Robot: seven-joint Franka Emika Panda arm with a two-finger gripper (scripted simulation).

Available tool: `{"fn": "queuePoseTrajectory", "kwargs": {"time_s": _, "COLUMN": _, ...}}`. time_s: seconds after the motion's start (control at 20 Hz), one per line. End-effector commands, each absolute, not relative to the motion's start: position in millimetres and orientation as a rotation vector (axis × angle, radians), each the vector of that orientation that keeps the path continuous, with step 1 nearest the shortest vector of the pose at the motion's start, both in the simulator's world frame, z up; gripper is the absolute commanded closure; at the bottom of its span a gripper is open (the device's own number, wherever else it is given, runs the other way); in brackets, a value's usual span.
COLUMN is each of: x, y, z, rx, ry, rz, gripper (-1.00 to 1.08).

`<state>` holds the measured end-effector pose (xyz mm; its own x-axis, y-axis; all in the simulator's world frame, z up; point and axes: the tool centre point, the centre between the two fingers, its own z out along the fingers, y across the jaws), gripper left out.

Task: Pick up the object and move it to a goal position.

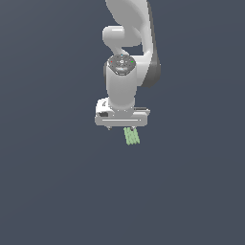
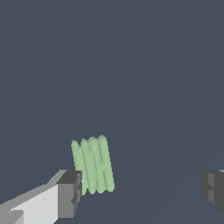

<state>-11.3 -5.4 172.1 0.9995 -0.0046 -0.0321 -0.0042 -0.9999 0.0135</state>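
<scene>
The object (image 2: pixel 92 165) is a small light-green ribbed piece, several short rods side by side, lying on the dark grey floor. In the wrist view my gripper (image 2: pixel 140 192) is open, with its two dark fingertips (image 2: pixel 70 192) far apart. The object lies in the gap between them, right beside one fingertip and far from the other. I cannot tell whether it touches that fingertip. In the exterior view the white hand (image 1: pixel 122 117) hangs straight down over the object (image 1: pixel 131 136), which sticks out just below it towards the exterior view's right. The hand hides most of the fingers there.
The dark grey floor (image 1: pixel 48 191) stretches flat all round. The white arm (image 1: pixel 129 43) rises behind the hand to the picture's upper edge. No goal marker shows in either view.
</scene>
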Motion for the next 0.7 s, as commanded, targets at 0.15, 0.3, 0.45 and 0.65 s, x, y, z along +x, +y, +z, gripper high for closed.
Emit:
{"fn": "queuePoseTrajectory", "kwargs": {"time_s": 0.15, "x": -13, "y": -8, "z": 170, "rx": 3.126, "ry": -0.003, "rz": -0.059, "gripper": -0.92}}
{"fn": "queuePoseTrajectory", "kwargs": {"time_s": 0.3, "x": -17, "y": -16, "z": 165, "rx": 3.123, "ry": 0.005, "rz": -0.086, "gripper": -0.92}}
{"fn": "queuePoseTrajectory", "kwargs": {"time_s": 0.45, "x": -20, "y": -23, "z": 162, "rx": 3.12, "ry": 0.009, "rz": -0.108, "gripper": -0.92}}
{"fn": "queuePoseTrajectory", "kwargs": {"time_s": 0.65, "x": -20, "y": -25, "z": 163, "rx": 3.119, "ry": 0.008, "rz": -0.112, "gripper": -0.92}}
